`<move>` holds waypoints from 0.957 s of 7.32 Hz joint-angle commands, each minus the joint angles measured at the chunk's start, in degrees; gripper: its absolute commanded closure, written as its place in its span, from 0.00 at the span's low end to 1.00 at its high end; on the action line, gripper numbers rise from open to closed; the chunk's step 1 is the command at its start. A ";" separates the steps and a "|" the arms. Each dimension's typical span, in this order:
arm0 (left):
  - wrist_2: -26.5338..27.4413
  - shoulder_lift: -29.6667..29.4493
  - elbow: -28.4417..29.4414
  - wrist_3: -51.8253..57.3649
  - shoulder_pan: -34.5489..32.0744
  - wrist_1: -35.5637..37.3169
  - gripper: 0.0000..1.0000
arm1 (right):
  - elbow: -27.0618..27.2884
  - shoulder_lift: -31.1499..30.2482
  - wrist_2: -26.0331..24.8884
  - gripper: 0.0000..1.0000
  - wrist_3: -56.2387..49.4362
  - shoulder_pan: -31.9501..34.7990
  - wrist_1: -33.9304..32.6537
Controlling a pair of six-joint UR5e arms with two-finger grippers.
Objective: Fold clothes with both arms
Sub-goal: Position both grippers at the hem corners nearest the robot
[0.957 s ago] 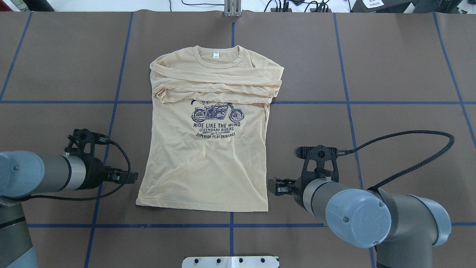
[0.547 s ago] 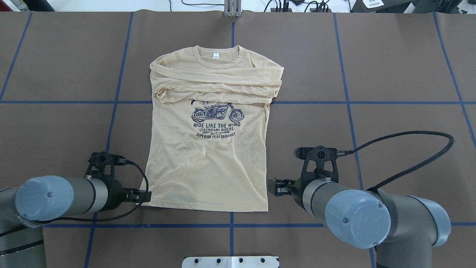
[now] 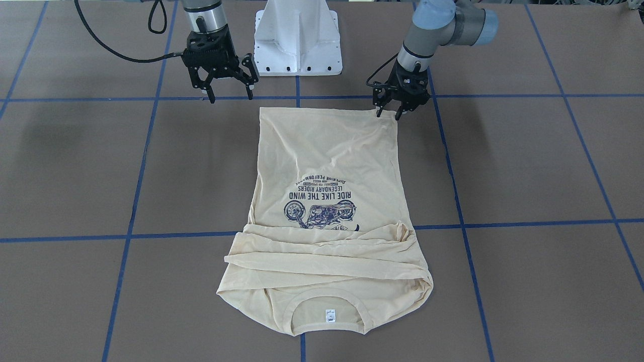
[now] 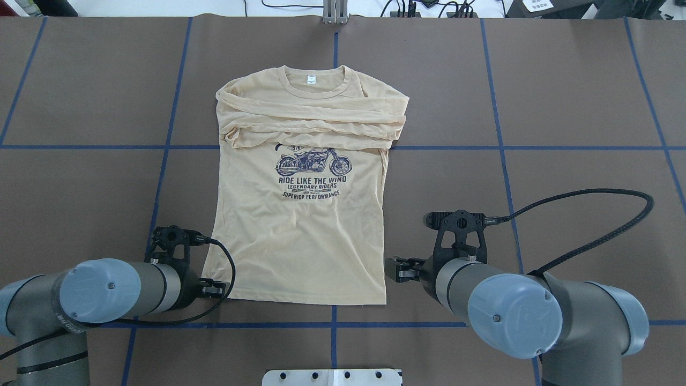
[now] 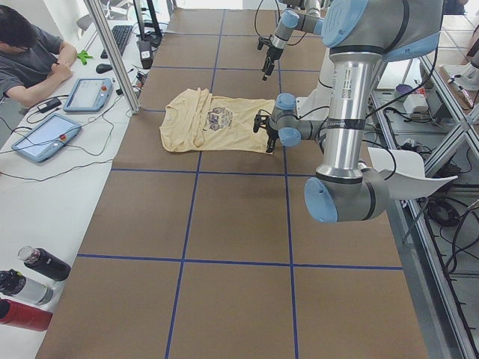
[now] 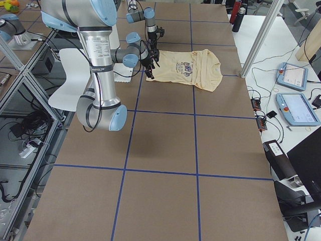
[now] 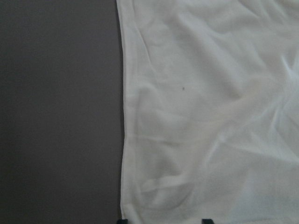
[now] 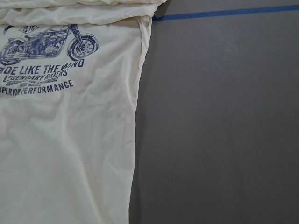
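**Front-facing view.** The T-shirt point(image 3: 327, 151) is seen lying flat, print up, on the worktop point(image 3: 528, 166). Its sleeves point(image 3: 322, 254) are laid across the chest and its hem point(image 3: 327, 109) is turned toward the robot. The left hand point(image 3: 388, 115) is set down at one hem corner with its fingers parted and nothing pinched. The right hand point(image 3: 230, 98) is spread wide and empty, just outside the other hem corner and apparently raised.

**Overhead view.** The left hand is found touching the shirt's hem corner. The right one is placed beside the shirt's side edge, a little up from the hem. The step is judged to be the taking of both hem corners for a fold toward the collar point(image 4: 313, 88).

**Left wrist view.** Cloth is shown between the two fingertips point(image 7: 206, 221), with the shirt's side edge close to one of them. Because the fabric is thin, both layers should be caught before the hand is clenched.

**Right wrist view.** Only the shirt's side edge and its print point(image 8: 42, 46) are shown, with no fingers. The right hand should be brought down onto its own hem corner to match the left. That way the hem can be lifted level and the sleeves left undisturbed.
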 commanded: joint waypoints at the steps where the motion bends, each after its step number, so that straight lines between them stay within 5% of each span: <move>1: -0.45 0.33 -0.29 0.38 -0.20 0.09 0.46 | -0.09 0.13 -0.01 0.00 0.00 -0.03 0.00; 7: -0.81 1.65 -0.73 1.78 -0.47 0.09 0.55 | -0.35 0.21 -0.01 0.00 -0.09 -0.12 0.00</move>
